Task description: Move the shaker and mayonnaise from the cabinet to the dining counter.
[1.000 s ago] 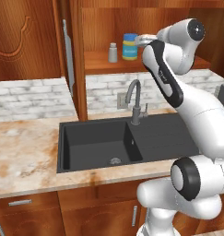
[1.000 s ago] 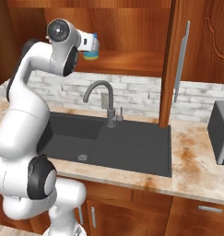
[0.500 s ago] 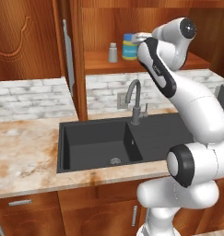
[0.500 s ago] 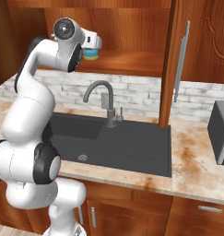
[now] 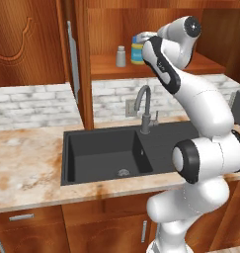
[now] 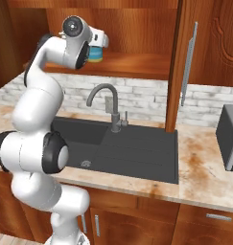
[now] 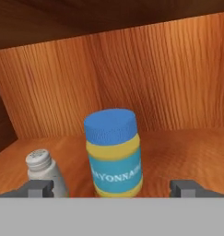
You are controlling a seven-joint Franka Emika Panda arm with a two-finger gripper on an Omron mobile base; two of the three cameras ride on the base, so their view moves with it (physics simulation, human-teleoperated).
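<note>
Claw spread wide, tips low in the hand view flanking the mayonnaise jar, not touching. Arm raised to the cabinet shelf, upper centre. Shaker left of jar; right base view hides it.

Mayonnaise half behind the arm

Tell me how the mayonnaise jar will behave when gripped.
The mayonnaise looks stout and rigid, so it likely won't deform. Its smooth round body may slip or twist. Standing upright beside the shaker, it could knock that over if nudged sideways.
</note>
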